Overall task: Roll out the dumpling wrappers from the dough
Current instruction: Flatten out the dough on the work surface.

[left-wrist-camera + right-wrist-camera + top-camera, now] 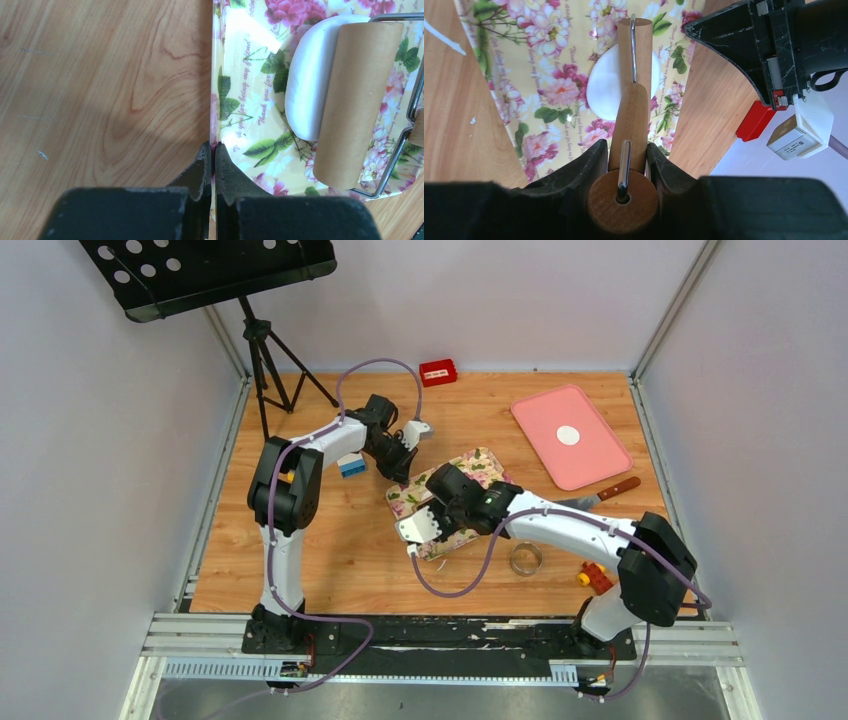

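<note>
Rolling step in hand. Right gripper (626, 150) clamps the rolling pin (357, 100) by its handle; the pin rests on the dough (307, 85), upper right of the left wrist frame. Left gripper (212, 150) is clenched, apparently pinching the floral mat (250, 100) edge. Next: drive the pin across the dough evenly

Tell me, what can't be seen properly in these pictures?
Top view: the dough is hidden under the right gripper and arm.
Left wrist view: the roller covers one side of the dough.
Right wrist view: the roller hides the dough's middle.
Top view: the red box lettering is too small to read.
</note>
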You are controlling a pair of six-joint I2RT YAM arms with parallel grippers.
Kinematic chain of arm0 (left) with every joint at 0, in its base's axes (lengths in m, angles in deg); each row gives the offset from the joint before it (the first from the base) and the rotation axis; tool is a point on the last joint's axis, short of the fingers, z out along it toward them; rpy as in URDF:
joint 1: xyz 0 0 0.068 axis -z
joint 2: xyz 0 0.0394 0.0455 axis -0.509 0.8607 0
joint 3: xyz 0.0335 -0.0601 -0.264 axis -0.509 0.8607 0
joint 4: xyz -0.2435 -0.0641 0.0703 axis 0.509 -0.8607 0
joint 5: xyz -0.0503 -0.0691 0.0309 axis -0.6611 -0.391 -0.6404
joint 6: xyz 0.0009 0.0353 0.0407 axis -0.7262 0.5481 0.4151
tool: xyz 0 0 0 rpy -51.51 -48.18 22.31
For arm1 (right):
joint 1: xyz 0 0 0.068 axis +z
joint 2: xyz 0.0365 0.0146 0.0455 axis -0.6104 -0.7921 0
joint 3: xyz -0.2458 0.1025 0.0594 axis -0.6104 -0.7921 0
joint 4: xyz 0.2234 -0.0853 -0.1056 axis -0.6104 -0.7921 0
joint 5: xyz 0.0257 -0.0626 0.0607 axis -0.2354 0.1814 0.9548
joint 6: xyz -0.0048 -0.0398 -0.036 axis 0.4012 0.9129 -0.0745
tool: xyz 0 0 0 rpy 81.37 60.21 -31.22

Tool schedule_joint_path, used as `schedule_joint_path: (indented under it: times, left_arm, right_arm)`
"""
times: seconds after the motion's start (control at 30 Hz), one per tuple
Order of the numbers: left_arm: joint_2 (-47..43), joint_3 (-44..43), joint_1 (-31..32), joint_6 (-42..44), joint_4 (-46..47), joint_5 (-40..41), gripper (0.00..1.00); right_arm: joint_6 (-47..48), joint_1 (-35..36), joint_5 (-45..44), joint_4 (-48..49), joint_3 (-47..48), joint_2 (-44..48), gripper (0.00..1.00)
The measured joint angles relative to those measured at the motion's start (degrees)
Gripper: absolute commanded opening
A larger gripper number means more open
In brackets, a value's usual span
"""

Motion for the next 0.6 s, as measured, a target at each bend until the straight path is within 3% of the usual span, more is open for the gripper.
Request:
schedule_joint_path:
  times: [0.6]
  left_arm:
    - [-0.2, 0.3, 0.0, 0.0, 0.3, 0.0, 0.0]
  right_arm:
    - [-0.3, 4.4, -3.7, -5.0, -3.1, 3.8, 0.0]
